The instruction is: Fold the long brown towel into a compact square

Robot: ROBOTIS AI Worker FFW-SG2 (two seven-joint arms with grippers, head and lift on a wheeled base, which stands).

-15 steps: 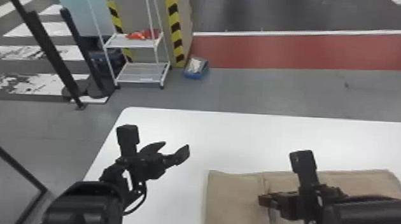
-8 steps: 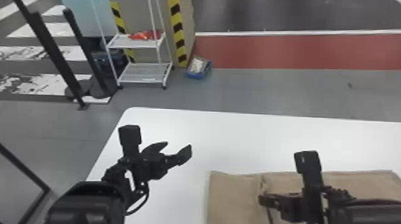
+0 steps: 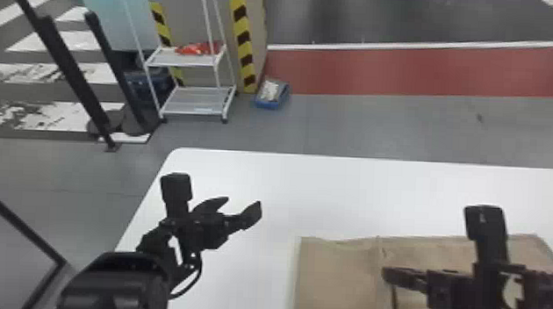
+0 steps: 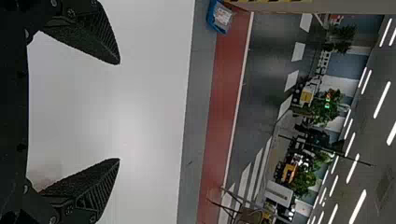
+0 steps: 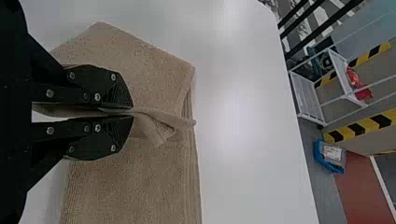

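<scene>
The right pincer (image 5: 132, 112) has its fingers pressed together on a narrow, puckered ridge of the brown towel (image 3: 337, 277), which lies lengthwise on the near part of the table (image 3: 322, 193). Because this grip takes only a small pinch, the cloth could slip out if the arm pulls quickly. It is also possible that the lower layer is caught; then the whole towel would be dragged instead of folded. Pulling from one point may make the fold crooked. The left pincer (image 4: 119, 112), its fingers spread apart over the table, holds nothing, so it does not prevent sliding. Farther away, beyond the table, a white rack (image 3: 194, 101) stands on the floor, and presents no apparent risk.
</scene>
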